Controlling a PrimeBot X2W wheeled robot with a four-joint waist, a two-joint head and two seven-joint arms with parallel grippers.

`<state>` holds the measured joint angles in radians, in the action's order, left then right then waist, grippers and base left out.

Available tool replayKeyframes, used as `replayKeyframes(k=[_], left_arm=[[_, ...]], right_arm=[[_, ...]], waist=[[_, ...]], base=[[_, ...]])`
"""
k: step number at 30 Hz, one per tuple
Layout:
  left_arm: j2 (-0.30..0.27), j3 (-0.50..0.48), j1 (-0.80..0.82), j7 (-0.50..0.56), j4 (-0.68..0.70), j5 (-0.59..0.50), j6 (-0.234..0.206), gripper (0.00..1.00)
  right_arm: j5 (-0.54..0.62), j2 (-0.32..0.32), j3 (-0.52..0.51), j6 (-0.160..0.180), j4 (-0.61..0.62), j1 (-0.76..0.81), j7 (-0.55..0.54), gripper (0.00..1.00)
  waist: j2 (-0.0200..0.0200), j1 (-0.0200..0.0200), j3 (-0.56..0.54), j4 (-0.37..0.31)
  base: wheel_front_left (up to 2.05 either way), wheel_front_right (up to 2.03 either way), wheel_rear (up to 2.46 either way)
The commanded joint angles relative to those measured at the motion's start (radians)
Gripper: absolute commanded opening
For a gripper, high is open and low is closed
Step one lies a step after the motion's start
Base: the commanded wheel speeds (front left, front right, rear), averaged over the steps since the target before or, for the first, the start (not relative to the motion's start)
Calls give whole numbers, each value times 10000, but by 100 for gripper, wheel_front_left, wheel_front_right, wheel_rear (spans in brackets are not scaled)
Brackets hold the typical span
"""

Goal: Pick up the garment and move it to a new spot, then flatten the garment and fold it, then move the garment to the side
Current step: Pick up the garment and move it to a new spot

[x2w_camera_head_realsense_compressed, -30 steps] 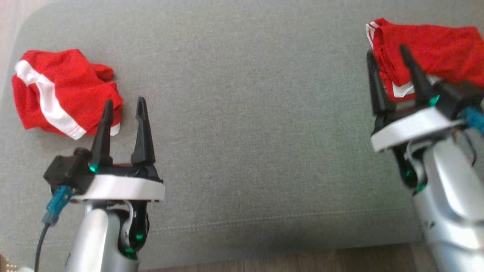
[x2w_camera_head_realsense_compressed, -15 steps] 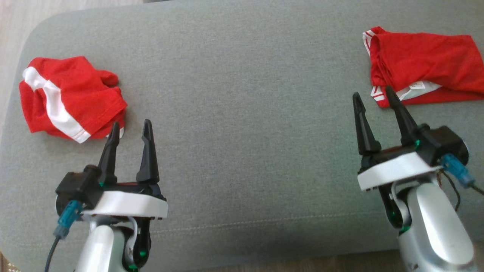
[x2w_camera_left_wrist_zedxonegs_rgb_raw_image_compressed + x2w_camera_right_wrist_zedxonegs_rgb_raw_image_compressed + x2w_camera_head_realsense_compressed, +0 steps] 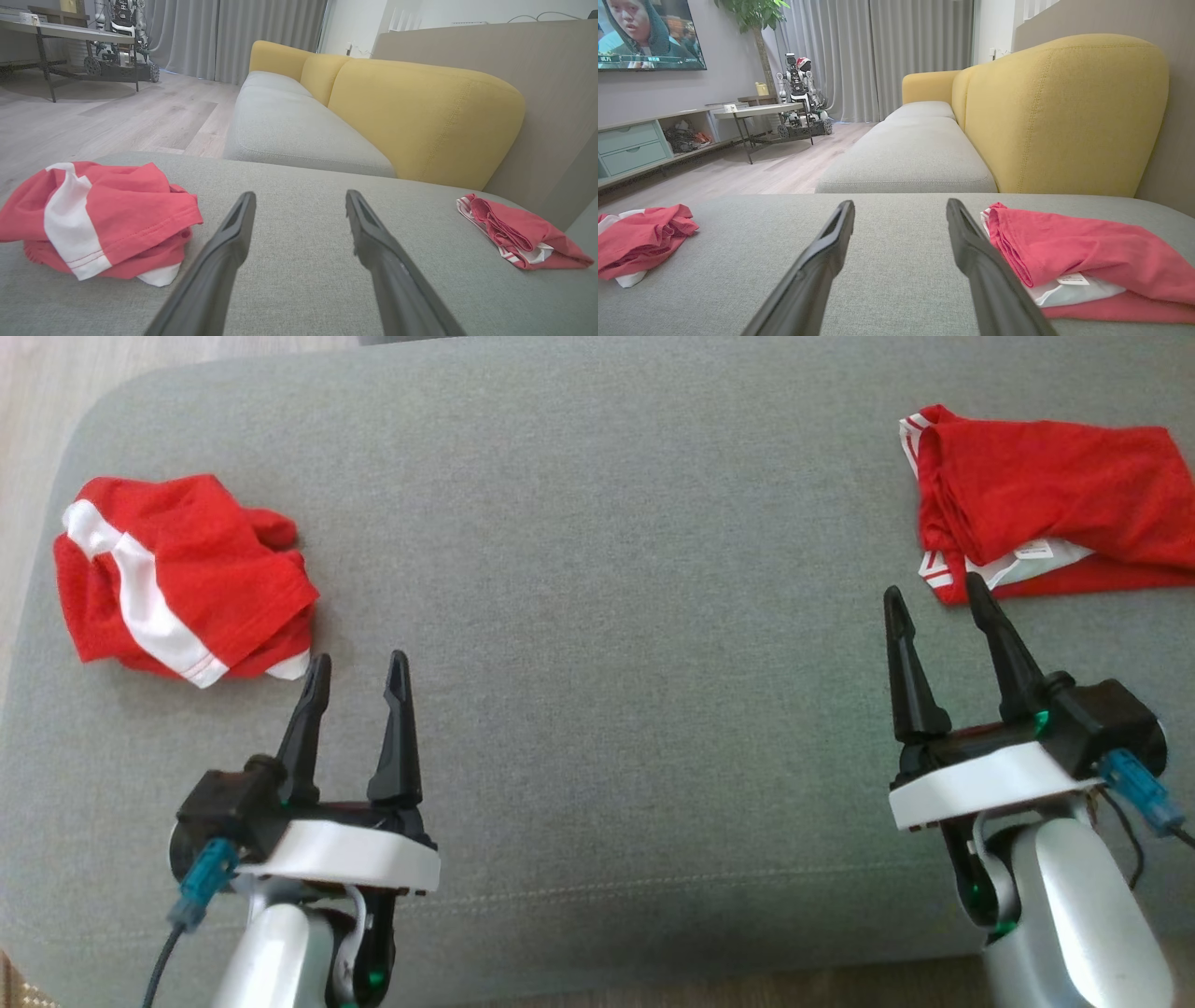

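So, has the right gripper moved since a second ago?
Yes. The right gripper has pulled back, down the head view: earlier its fingers overlapped the folded red garment, now the tips stop at its near edge.

Left garment (image 3: 182, 581): I see it on the cushion (image 3: 597, 523), far left.
Right garment (image 3: 1036, 504): same cushion, far right, well apart.
Left gripper (image 3: 360, 657): near the left garment, to its right.
Right gripper (image 3: 934, 583): just before the right garment.

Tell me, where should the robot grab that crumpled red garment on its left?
Probably the bunched near corner of the crumpled garment, where folded layers lift off the cushion. Approach from the near side, where the open left end effector hovers.
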<state>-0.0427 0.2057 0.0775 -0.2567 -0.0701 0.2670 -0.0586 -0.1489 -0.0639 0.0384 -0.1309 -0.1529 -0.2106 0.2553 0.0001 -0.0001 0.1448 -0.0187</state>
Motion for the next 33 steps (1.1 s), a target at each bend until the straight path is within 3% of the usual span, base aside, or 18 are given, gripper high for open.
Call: replayKeyframes(k=[1, 33], left_arm=[[-75, -290, 224, -51, 287, 71, -54, 100], [-75, -287, 341, -51, 298, 121, 18, 100]], right_arm=[[79, 116, 173, 2, 395, -52, 64, 100], [-313, 136, 128, 2, 415, -16, 65, 100]], waist=[[-1, 1, 15, 9], [-1, 1, 72, 191]], base=[[0, 0, 0], [0, 0, 0]])
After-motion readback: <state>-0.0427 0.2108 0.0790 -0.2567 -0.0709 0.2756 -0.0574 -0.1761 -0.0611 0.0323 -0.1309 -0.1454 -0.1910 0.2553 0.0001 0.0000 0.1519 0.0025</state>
